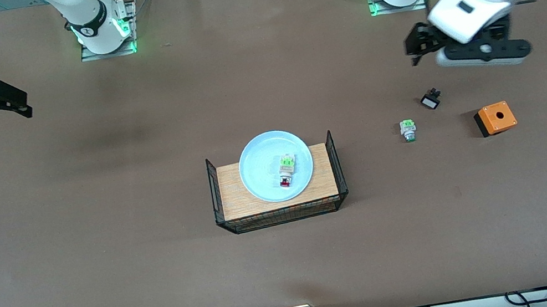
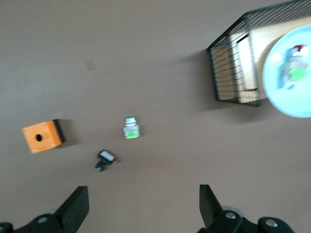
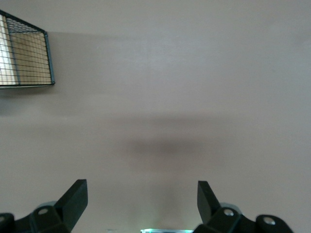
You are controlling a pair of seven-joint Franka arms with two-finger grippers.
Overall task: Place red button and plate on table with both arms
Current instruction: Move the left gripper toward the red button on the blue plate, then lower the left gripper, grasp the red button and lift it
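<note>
Red button (image 1: 286,172) lying in the plate (image 1: 262,155), red tip toward the front camera, green block away from it. Plate resting on a light-wood board (image 1: 236,196) with black wire sides, at the centre of the front view, its rim overhanging the board's upper edge.

Well apart from both claws. Left gripper (image 1: 413,47) up in the air over bare table (image 1: 99,251) toward the left arm's end, fingers spread wide, nothing between them. Same spread seen in the left wrist view (image 2: 143,191). Right gripper (image 1: 20,102) over bare table at the right arm's end, high in the front view, likewise spread and empty, confirmed in the right wrist view (image 3: 141,187).

Brown matte surface, plain. Between the board and the left arm's end: a green-tipped switch (image 1: 408,130), a small black part (image 1: 431,100) slightly higher in the frame, an orange box (image 1: 495,118) with a round hole on top. Arm bases with green lights along the top edge; cables and a small red display along the bottom edge.

Right arm mostly cut off by the frame edge. Plate cropped and button blurred in the left wrist view. Only a corner of the wire side visible in the right wrist view.
</note>
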